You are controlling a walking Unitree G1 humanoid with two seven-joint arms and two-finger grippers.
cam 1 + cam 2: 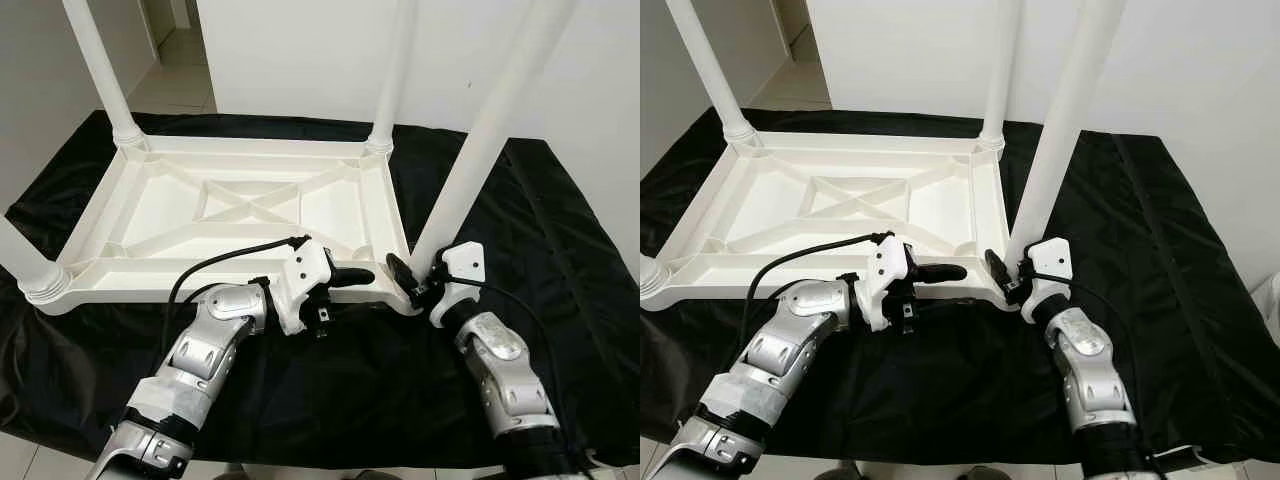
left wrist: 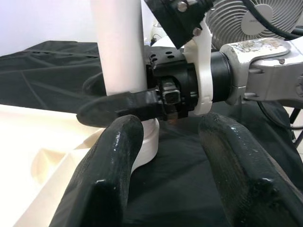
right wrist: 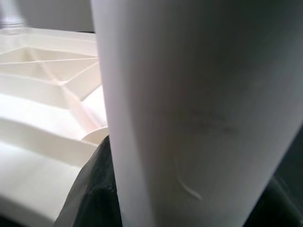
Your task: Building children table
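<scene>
The white plastic table top (image 1: 150, 283) lies upside down on a black cloth. Three legs stand in its corners: far left (image 1: 100, 70), far right (image 1: 392, 70) and near left (image 1: 20, 255). The near right leg (image 1: 480, 140) stands tilted in its corner socket. My right gripper (image 1: 415, 272) is shut around the base of that leg, one black finger (image 2: 113, 106) lying across its front. My left gripper (image 1: 360, 278) hovers at the table's near rim, pointing at that corner, open with nothing between its fingers (image 2: 118, 156).
The black cloth (image 1: 560, 230) covers the whole work surface and hangs over its near edge. A white wall (image 1: 300, 50) stands close behind. A tiled floor (image 1: 180, 70) runs off at the far left. A fan (image 2: 255, 19) stands beyond my right arm.
</scene>
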